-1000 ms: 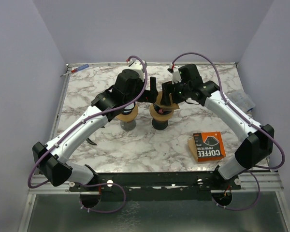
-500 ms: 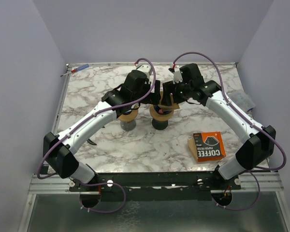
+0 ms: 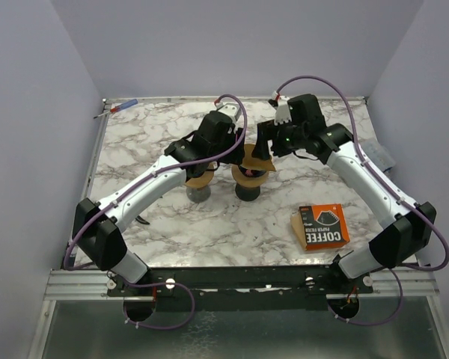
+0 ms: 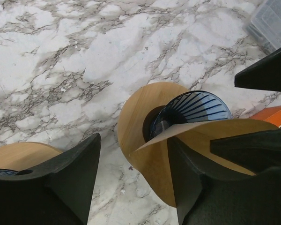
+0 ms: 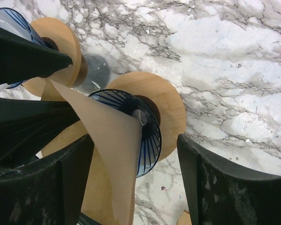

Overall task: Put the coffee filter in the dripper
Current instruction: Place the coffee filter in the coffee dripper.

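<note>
A blue ribbed glass dripper [image 5: 147, 140] with a round wooden collar [image 4: 133, 122] stands on a dark base at the table's middle [image 3: 248, 179]. A brown paper coffee filter [image 3: 252, 156] stands tilted over the dripper's rim, part folded [image 5: 113, 136], and lies against one finger of each gripper [image 4: 215, 136]. My left gripper [image 3: 238, 146] is open just left of the dripper [image 4: 133, 140]. My right gripper [image 3: 263, 145] is open just right of it [image 5: 135, 140], with the filter beside its left finger [image 5: 77, 173]. I cannot tell whether anything grips the filter.
A second dripper with a wooden collar [image 3: 199, 180] stands just left of the first, under my left arm [image 5: 61, 40]. An orange coffee filter box [image 3: 322, 226] lies at the front right. A clear plastic box [image 3: 379, 154] lies at the right edge. A red and blue tool [image 3: 120, 108] lies at the back left.
My left gripper has moved down beside the middle dripper. My right wrist has lifted and drawn right a little. The filter now tilts over the dripper's rim between both grippers.
</note>
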Robot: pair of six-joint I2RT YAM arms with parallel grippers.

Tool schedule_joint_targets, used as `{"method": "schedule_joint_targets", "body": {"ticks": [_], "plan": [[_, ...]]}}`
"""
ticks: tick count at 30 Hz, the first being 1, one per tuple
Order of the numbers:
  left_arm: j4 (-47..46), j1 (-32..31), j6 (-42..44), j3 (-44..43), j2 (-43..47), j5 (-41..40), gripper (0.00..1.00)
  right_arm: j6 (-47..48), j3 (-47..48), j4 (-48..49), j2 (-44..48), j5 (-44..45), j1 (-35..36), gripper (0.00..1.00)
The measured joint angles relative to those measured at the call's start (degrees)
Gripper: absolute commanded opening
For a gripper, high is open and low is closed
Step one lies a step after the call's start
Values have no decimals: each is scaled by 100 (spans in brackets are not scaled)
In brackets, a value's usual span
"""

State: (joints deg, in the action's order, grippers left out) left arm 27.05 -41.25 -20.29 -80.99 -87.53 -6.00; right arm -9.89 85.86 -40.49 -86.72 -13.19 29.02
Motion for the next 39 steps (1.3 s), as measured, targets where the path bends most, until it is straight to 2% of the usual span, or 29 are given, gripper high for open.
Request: {"method": "schedule_joint_targets", "body": {"ticks": [6,12,22,26,33,39], "plan": [[0,0,70,9,-118,2,60,-66,-118,39,201,-389,-374,74],[-2,0,127,9,-146,2,59,-83,-348,81,251,-678,-699,65],[-2,0,219,17,-164,0,50,-111,-621,267,236,-1036,-922,47],[-4,0,243,44,-164,0,47,-127,-728,361,236,-1172,-1047,36],[-37,0,256,59,-164,0,44,-214,-914,544,236,-1458,-1224,27],[-83,-2,256,98,-164,0,43,-278,-979,675,225,-1727,-1292,10]]}}
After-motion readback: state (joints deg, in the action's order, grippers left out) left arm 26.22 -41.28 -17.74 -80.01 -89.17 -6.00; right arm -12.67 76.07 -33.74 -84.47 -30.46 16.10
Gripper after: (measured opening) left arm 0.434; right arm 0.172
